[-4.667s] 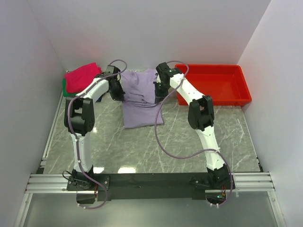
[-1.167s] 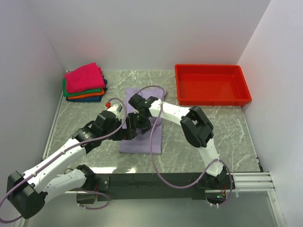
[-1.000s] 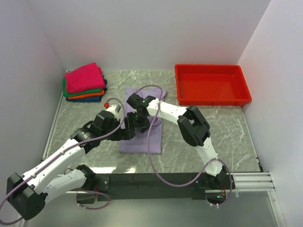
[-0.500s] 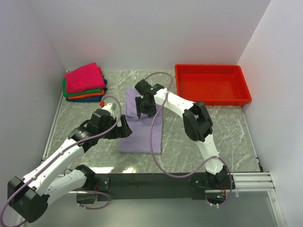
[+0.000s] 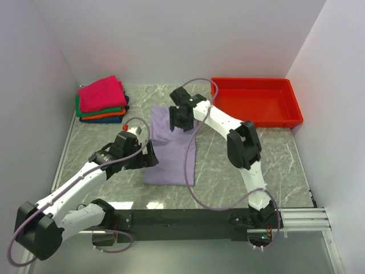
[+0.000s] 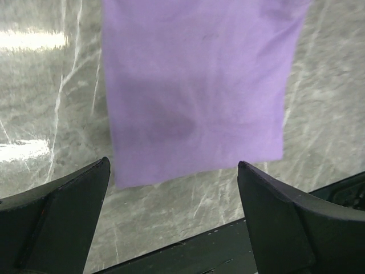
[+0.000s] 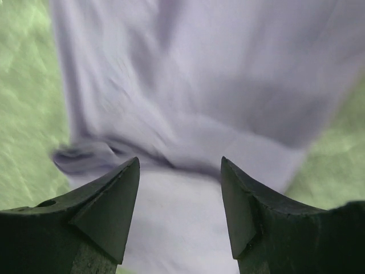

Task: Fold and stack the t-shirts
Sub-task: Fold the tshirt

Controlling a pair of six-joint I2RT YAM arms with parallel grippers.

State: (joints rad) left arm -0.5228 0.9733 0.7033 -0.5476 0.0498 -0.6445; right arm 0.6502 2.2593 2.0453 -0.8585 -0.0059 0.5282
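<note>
We hold both hands released: left hand (image 5: 149, 158) at the left edge of the lavender t-shirt (image 5: 171, 157), right hand (image 5: 181, 120) over its far end, which the wrist view shows rumpled.

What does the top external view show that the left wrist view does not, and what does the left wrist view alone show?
Only top external: the stack of folded t-shirts at the far left, the red tray at the far right, and the right gripper over the far end of the lavender t-shirt.
Only left wrist: the left gripper up close, fingers wide apart, holding nothing, with the shirt's near edge beyond them.
Both: the lavender t-shirt lying on the marbled table.
</note>
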